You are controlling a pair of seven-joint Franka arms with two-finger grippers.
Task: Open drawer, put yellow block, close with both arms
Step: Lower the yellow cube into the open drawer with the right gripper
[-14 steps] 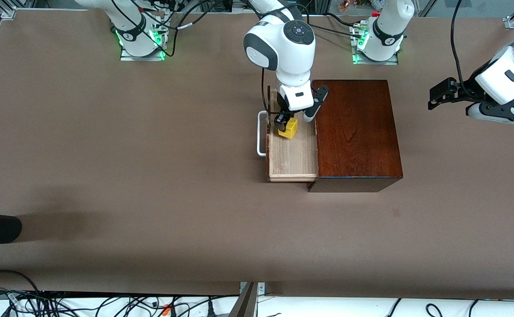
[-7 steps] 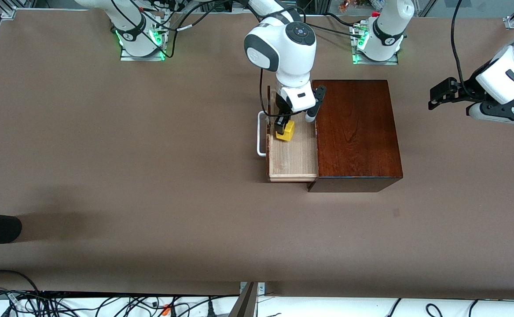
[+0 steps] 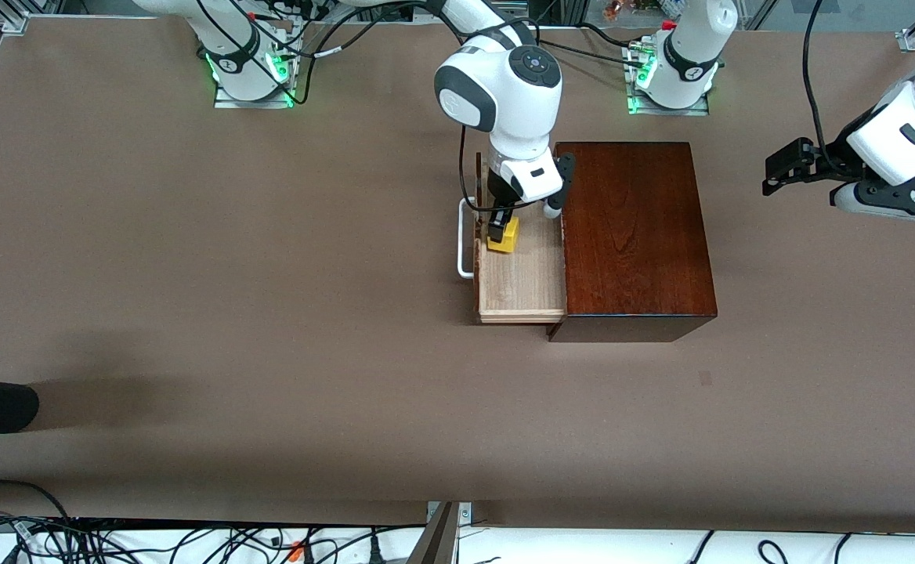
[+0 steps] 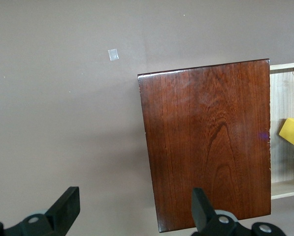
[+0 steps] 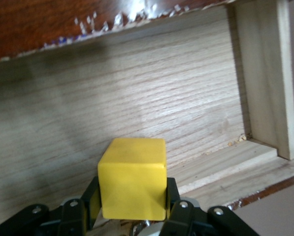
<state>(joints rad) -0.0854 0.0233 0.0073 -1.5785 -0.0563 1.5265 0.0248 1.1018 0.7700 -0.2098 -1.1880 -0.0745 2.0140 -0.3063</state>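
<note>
**Now: block held low inside the open drawer**

Right now the right gripper is clamped on the yellow block, its two fingers pressing opposite faces of the cube. It is down inside the drawer, and the block sits just above or on the pale wood floor; contact cannot be told. The block is close to the drawer's front panel, about midway between the tray's two side walls.

The drawer is pulled out of the box toward the right arm's end of the surface. Its white handle sticks out from the dark front. The right wrist view shows the tray's floor, one side wall and chipped finish along the dark front's edge.

The left gripper waits in the air with its fingers spread apart and nothing between them, over the surface toward the left arm's end, well apart from the box. Its wrist view looks down on the box's glossy top, with the block showing in the tray next to it.
</note>
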